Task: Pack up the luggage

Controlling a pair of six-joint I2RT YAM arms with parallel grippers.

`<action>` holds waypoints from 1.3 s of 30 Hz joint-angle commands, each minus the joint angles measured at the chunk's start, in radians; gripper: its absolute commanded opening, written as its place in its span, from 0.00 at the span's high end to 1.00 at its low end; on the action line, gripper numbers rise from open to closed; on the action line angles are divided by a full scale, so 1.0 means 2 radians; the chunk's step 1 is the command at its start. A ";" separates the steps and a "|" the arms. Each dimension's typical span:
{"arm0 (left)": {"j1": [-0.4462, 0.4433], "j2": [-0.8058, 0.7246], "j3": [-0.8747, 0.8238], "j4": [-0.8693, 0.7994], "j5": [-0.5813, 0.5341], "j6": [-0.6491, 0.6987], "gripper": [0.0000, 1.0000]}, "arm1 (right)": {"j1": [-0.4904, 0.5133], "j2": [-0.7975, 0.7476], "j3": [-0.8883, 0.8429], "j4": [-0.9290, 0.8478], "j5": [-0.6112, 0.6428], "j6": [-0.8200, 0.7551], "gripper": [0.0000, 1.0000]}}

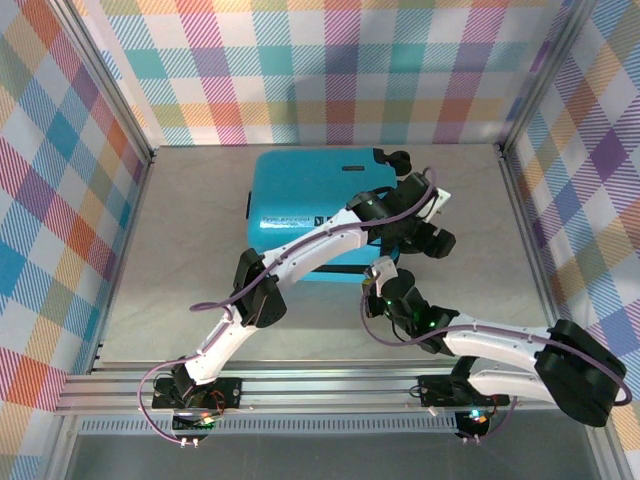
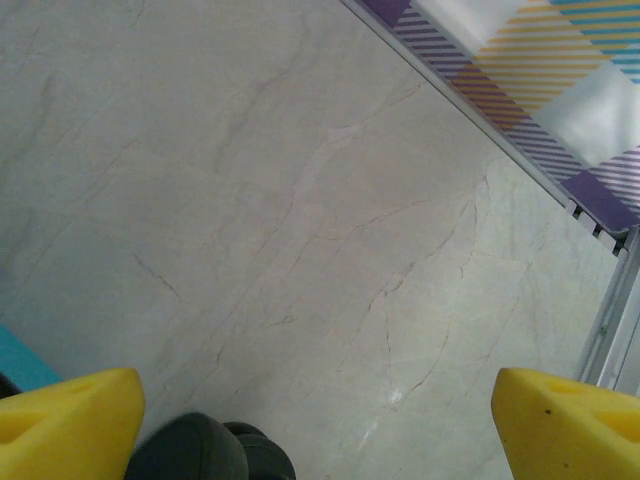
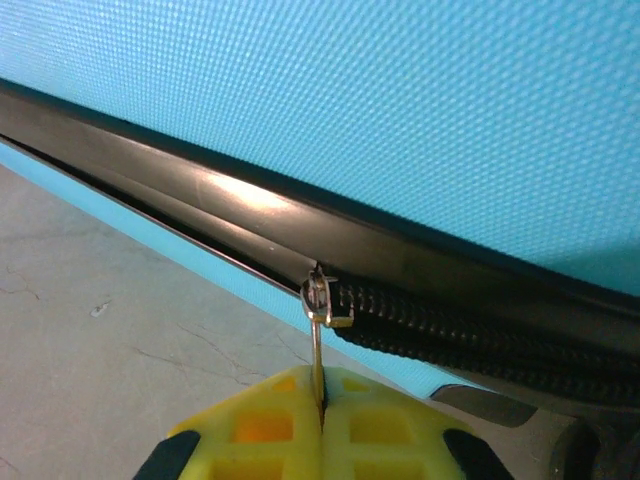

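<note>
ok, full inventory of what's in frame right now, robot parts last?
luggage: one, turquoise, flat at the table's centre-back, lid down
wheel: one clear, black, luggage's back-right corner
zipper pull: one, metal, on the luggage's black seam
table: one, pale grey marbled
walls: multicolour plaid, three sides
left gripper: one, yellow pads, open over bare table
right gripper: one, yellow pads, shut on the zipper pull

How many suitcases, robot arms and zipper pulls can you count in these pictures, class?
suitcase: 1
robot arms: 2 (left arm, right arm)
zipper pull: 1
Total: 4
</note>
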State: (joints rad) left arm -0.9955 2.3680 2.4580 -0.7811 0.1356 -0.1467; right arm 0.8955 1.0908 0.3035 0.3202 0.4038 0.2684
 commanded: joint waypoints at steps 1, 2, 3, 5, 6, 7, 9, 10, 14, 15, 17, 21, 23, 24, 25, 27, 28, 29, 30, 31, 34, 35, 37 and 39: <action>0.014 -0.025 -0.002 -0.057 -0.046 0.003 0.11 | -0.020 -0.034 -0.010 -0.043 0.041 0.014 1.00; 0.016 -0.028 -0.008 -0.055 -0.052 0.005 0.12 | -0.024 -0.043 -0.011 -0.054 0.045 0.020 1.00; 0.018 -0.032 -0.017 -0.051 -0.055 0.007 0.12 | -0.028 -0.052 -0.013 -0.064 0.048 0.028 1.00; 0.025 -0.038 -0.034 -0.043 -0.055 0.004 0.13 | -0.031 -0.064 -0.017 -0.076 0.050 0.041 1.00; 0.030 -0.041 -0.043 -0.037 -0.052 0.002 0.14 | -0.032 -0.067 -0.016 -0.086 0.057 0.053 1.00; 0.034 -0.044 -0.052 -0.033 -0.050 -0.001 0.14 | -0.032 -0.070 -0.015 -0.097 0.062 0.060 1.00; 0.041 -0.051 -0.075 -0.019 -0.040 -0.006 0.15 | -0.032 -0.074 -0.012 -0.118 0.073 0.083 1.00; 0.044 -0.054 -0.084 -0.012 -0.036 -0.008 0.16 | -0.032 -0.074 -0.013 -0.124 0.077 0.091 1.00; 0.052 -0.065 -0.111 0.013 -0.030 -0.008 0.17 | -0.032 -0.071 -0.018 -0.131 0.085 0.113 1.00; 0.054 -0.068 -0.118 0.022 -0.027 -0.008 0.17 | -0.032 -0.070 -0.021 -0.124 0.081 0.112 1.00; 0.057 -0.072 -0.132 0.047 -0.013 -0.003 0.17 | -0.030 -0.075 -0.032 -0.092 0.058 0.093 1.00; 0.063 -0.059 -0.104 0.055 -0.001 0.014 0.17 | -0.029 -0.086 -0.024 -0.115 0.068 0.088 1.00; 0.066 -0.046 -0.074 0.040 0.000 0.018 0.18 | -0.029 -0.088 -0.014 -0.151 0.098 0.116 1.00; 0.068 -0.042 -0.068 0.038 0.000 0.017 0.18 | -0.029 -0.087 -0.006 -0.175 0.110 0.133 1.00; 0.071 -0.042 -0.068 0.039 0.004 0.016 0.18 | -0.029 -0.085 0.001 -0.199 0.121 0.153 1.00; 0.075 -0.043 -0.078 0.044 0.011 0.013 0.18 | -0.029 -0.085 0.010 -0.241 0.142 0.194 1.00; 0.077 -0.044 -0.083 0.048 0.013 0.012 0.18 | -0.029 -0.086 0.011 -0.254 0.147 0.211 1.00; 0.079 -0.044 -0.090 0.052 0.016 0.011 0.19 | -0.029 -0.087 0.012 -0.265 0.149 0.228 1.00; 0.081 -0.045 -0.096 0.056 0.020 0.010 0.19 | -0.029 -0.087 0.014 -0.273 0.158 0.242 1.00; 0.082 -0.046 -0.101 0.060 0.023 0.010 0.19 | -0.029 -0.086 0.014 -0.273 0.160 0.248 1.00; 0.086 -0.048 -0.109 0.067 0.028 0.009 0.20 | -0.029 -0.079 0.011 -0.257 0.156 0.250 1.00; 0.087 -0.049 -0.111 0.068 0.030 0.009 0.20 | -0.029 -0.076 0.008 -0.245 0.156 0.244 1.00; 0.091 -0.059 -0.120 0.075 0.030 0.008 0.21 | -0.029 -0.070 0.006 -0.231 0.137 0.242 1.00; 0.098 -0.077 -0.129 0.078 0.017 0.011 0.20 | -0.029 -0.061 0.006 -0.220 0.131 0.238 1.00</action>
State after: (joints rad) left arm -0.8803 2.2421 2.2547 -0.5003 0.2764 -0.1322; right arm 0.8574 0.9382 0.3431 -0.0002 0.5945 0.7036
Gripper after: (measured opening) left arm 0.794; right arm 0.053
